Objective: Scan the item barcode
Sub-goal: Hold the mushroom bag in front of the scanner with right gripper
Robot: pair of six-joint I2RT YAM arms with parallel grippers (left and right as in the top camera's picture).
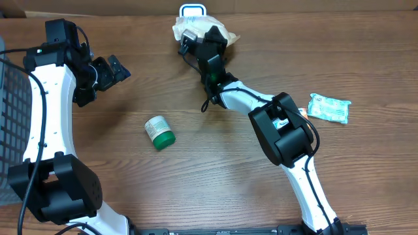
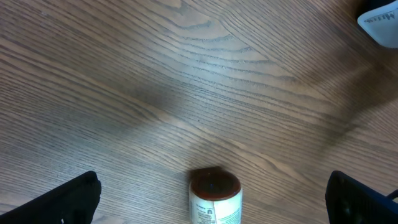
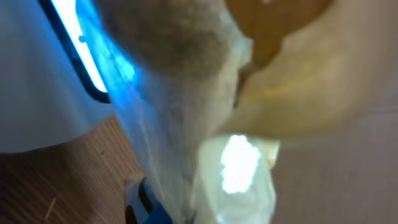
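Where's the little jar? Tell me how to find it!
Start at the wooden table and look left of its middle, near the open left pincer. The jar sits there alone. It is the only round thing, white with a green lid; the packet at the right is flat, and the bag up top is crinkly.

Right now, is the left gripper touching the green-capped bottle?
Apart: the overhead view shows bare table between the open left gripper and the bottle.
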